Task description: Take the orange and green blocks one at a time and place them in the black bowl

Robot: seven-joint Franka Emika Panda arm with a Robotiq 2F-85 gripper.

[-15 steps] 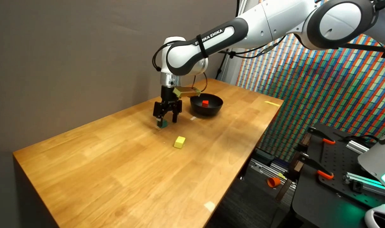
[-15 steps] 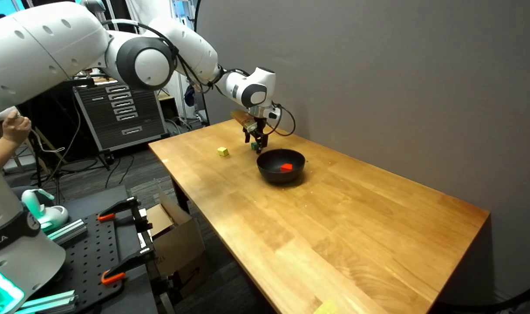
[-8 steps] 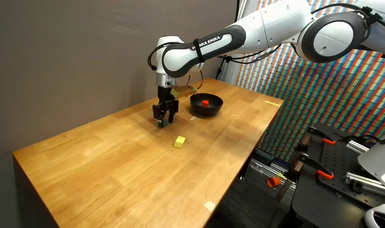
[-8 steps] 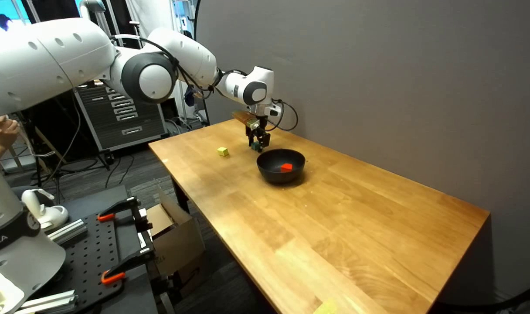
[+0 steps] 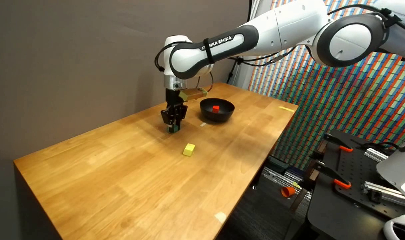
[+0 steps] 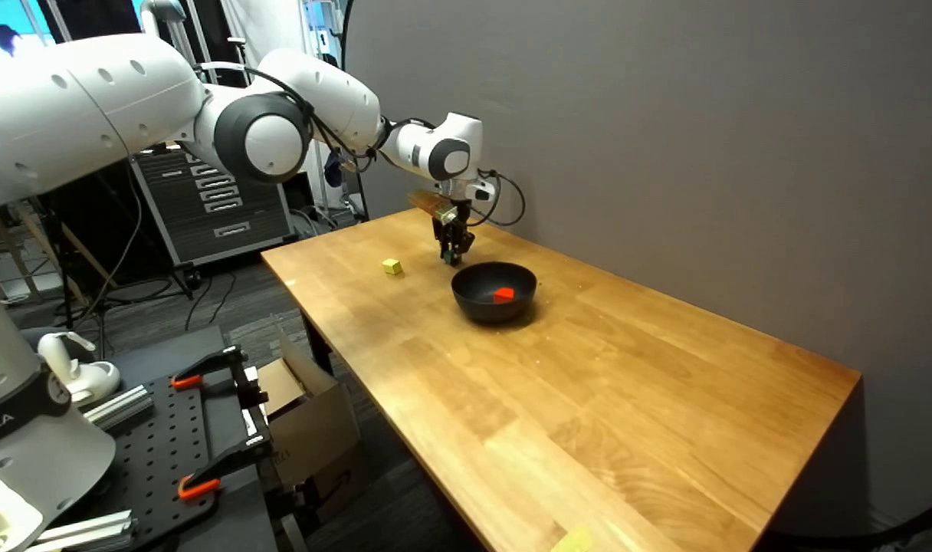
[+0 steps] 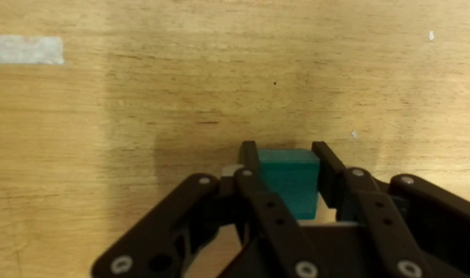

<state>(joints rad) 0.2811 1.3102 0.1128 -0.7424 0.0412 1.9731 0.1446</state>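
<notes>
The green block [image 7: 291,185] is pinched between the two fingers of my gripper [image 7: 284,153] in the wrist view. Both exterior views show the gripper pointing down near the wall, with the green block [image 5: 174,128] low between its fingertips, at or just above the tabletop; I cannot tell whether it touches. Beside the gripper stands the black bowl [image 5: 219,118], upright on the table. Inside the bowl lies the orange block [image 6: 503,294], bright reddish-orange. The bowl [image 6: 493,311] is nearer than the gripper in an exterior view.
A yellow block [image 5: 189,149] sits on the wooden table [image 5: 129,186], a short way from the gripper. The grey wall [image 6: 627,153] rises along the table's far side. Pale tape [image 7: 24,49] is stuck to the tabletop between gripper and bowl.
The fingers have come together on the green block, from wide apart one second ago. Since half a second ago the wrist has stayed at about the same height. Bowl, orange block and yellow block have stayed put.
</notes>
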